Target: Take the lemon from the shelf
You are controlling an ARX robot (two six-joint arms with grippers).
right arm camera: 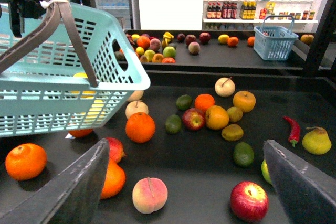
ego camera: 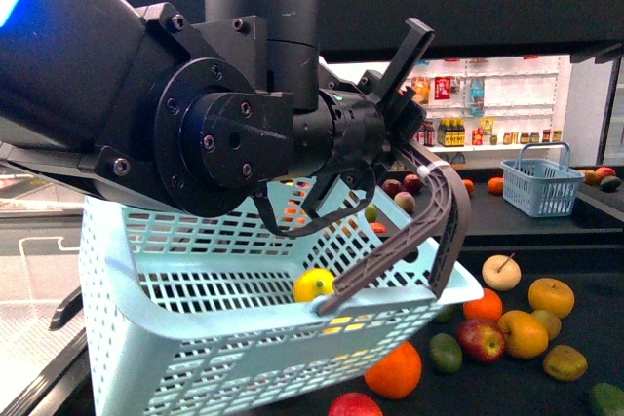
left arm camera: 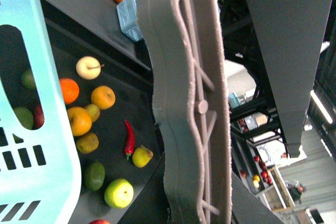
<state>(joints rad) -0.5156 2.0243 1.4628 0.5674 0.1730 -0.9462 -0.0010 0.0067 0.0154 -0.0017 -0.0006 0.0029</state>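
My left gripper (ego camera: 414, 148) is shut on the grey basket handle (ego camera: 429, 231) and holds the light blue basket (ego camera: 195, 319) tilted above the black shelf (ego camera: 585, 270). That handle (left arm camera: 184, 103) fills the left wrist view. A bright yellow fruit that looks like the lemon (ego camera: 314, 284) lies inside the basket, and shows as yellow through the basket's slots (right arm camera: 97, 109) in the right wrist view. My right gripper (right arm camera: 184, 187) is open and empty over the shelf tray (right arm camera: 199, 166). Below its wide-apart fingers lie a peach (right arm camera: 149, 195) and a red apple (right arm camera: 249, 201).
Loose fruit covers the tray: oranges (right arm camera: 140, 127), apples, limes (right arm camera: 243, 153), a pear (right arm camera: 317, 140) and a red chili (right arm camera: 292, 129). A second blue basket (right arm camera: 274, 40) stands on the rear tray. White shelves of bottles (right arm camera: 257, 9) line the back wall.
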